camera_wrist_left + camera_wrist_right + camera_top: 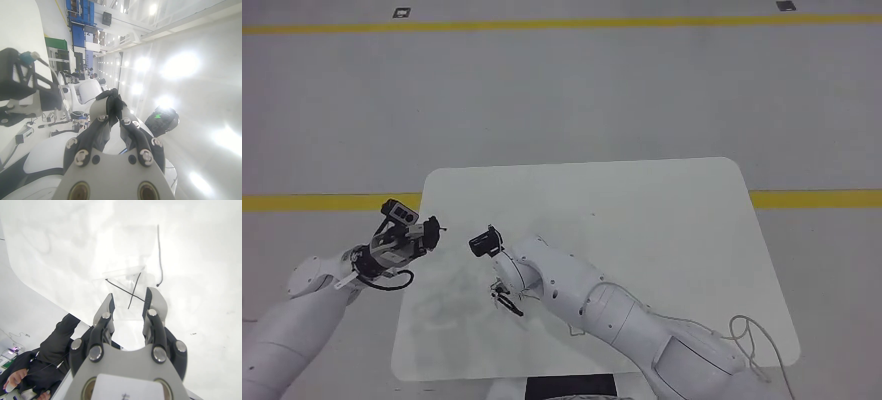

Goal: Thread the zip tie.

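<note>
Right pincer (129, 294), half open and empty, hangs over crossed zip ties (121, 287) at the table's (662, 220) eight o'clock. Pickup stage, apparently; next, lower and grip one tie.

We find L arm bent at elbow, forearm angled in toward R arm, L gripper (113, 100) approx. level, fingers pressed together. R arm stretched fwd and to the left, wrist tipped down, R gripper (130, 294) w/ fingers spread apart.
</note>
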Available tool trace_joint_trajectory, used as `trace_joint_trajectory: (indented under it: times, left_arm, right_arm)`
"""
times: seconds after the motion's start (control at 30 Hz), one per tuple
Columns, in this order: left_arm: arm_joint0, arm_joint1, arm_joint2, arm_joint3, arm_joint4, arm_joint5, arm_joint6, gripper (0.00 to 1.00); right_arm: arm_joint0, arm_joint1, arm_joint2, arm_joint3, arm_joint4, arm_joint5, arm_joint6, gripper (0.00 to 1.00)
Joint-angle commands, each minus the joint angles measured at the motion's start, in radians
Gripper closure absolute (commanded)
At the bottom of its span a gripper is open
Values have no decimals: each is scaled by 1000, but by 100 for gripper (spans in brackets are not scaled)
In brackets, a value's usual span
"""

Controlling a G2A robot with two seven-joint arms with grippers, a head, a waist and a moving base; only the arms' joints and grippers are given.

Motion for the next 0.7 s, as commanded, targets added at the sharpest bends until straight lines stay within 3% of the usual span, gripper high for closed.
trace_joint_trajectory:
  times: [0.0, 0.37, 0.67]
  left_arm:
    - [0, 0, 0, 0, 0, 0, 0, 100]
    - [0, 0, 0, 0, 0, 0, 0, 100]
    - [0, 0, 0, 0, 0, 0, 0, 100]
  right_arm:
    - [2, -11, -7, 18, 1, 0, 1, 67]
    - [30, -85, -39, 166, 11, 0, -28, 73]
    - [33, -134, 3, 256, -58, 0, -40, 72]
